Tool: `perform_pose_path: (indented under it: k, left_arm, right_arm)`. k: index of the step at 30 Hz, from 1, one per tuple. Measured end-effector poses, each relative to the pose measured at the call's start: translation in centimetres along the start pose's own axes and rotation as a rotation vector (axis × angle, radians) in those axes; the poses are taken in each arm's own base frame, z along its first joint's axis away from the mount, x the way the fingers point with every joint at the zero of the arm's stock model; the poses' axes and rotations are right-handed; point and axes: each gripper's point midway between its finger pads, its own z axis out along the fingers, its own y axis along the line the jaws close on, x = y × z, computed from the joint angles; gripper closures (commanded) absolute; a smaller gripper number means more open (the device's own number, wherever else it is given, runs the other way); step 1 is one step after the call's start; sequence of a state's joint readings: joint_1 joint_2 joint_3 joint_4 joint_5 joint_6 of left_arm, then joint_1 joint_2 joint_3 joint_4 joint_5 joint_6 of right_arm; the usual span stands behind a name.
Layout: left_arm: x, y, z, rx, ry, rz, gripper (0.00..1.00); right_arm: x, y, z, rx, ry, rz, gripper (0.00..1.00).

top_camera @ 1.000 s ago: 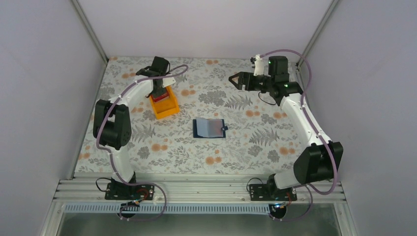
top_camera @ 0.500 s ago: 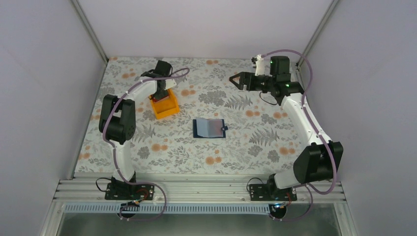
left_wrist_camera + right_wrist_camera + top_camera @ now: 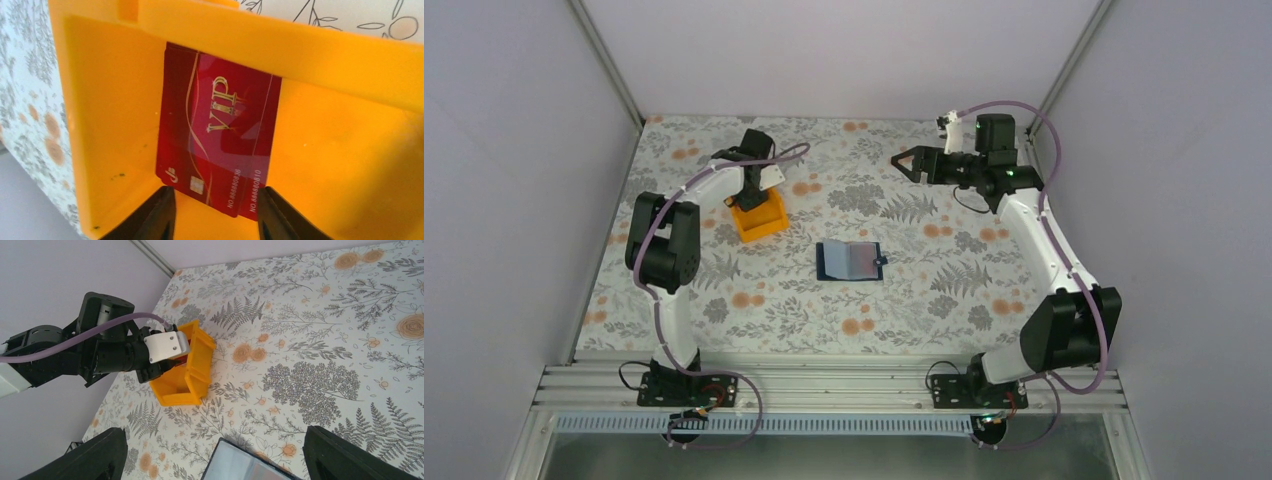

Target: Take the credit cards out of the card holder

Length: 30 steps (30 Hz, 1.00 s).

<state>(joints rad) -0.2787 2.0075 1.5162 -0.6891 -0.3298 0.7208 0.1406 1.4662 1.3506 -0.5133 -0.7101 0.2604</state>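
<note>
The left claw (image 3: 215,196), spread apart, hangs over the red cards (image 3: 220,145) in the orange tray (image 3: 762,232), left in the top view. It should lift straight up, not drag them. The right claw (image 3: 900,161) gapes empty. The card holder (image 3: 851,260) lies mid-frame.

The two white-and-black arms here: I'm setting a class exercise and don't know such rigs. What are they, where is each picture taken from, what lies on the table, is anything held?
They are two robot arms bolted at the table's near edge, each ending in a two-finger gripper. The wide picture comes from a fixed camera above and behind them; the other two from a camera on each wrist. On the flower-patterned table lie a small blue bifold wallet, open, and an orange plastic tray. The left gripper hangs over the tray, jaws apart, above red VIP cards, seemingly two overlapping, lying inside. The right gripper hovers open, farther back. Neither holds anything.
</note>
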Motion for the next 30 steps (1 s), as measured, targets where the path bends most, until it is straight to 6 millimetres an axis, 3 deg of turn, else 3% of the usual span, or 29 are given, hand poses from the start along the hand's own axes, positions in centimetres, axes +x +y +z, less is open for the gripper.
perform_pose_path:
  k: [5,8,11,14,17,19,20,22,24,26,30]
  left_arm:
    - [-0.1,-0.3,-0.8,0.040,-0.003,-0.012,0.47]
    - [-1.1,0.8,-3.1,0.040,-0.054,-0.050,0.45]
    - [-2.8,2.8,-7.7,0.027,-0.183,-0.120,0.36]
    - [-4.7,3.8,-14.4,0.062,-0.398,-0.211,0.27]
    - [-6.6,2.7,-22.0,0.184,-0.654,-0.299,0.16]
    - [-7.6,0.3,-24.4,0.289,-0.755,-0.317,0.08]
    - [-8.0,-1.7,-24.7,0.368,-0.780,-0.330,0.06]
    - [-8.4,-6.6,-23.4,0.550,-0.757,-0.355,0.04]
    - [-8.3,-12.3,-20.2,0.745,-0.646,-0.397,0.04]
    - [-7.5,-16.5,-16.9,0.877,-0.509,-0.453,0.04]
    - [-5.9,-21.4,-12.5,0.997,-0.307,-0.572,0.03]
  right_arm:
    - [0.2,-0.4,0.2,0.010,0.005,0.007,0.17]
    - [0.9,-1.4,0.5,0.049,0.016,0.023,0.24]
    - [2.9,-2.7,1.4,0.099,0.055,0.052,0.29]
    - [6.6,-3.6,3.1,0.146,0.133,0.084,0.33]
    - [11.1,-3.8,5.5,0.186,0.240,0.103,0.35]
    - [14.1,-3.9,7.4,0.202,0.321,0.115,0.36]
    - [15.2,-4.1,8.1,0.208,0.350,0.120,0.37]
    - [17.9,-4.4,9.6,0.229,0.413,0.133,0.40]
    - [19.9,-4.8,10.5,0.258,0.461,0.146,0.42]
    - [21.0,-5.1,11.1,0.280,0.484,0.152,0.45]
    - [22.2,-6.0,12.0,0.324,0.503,0.173,0.50]
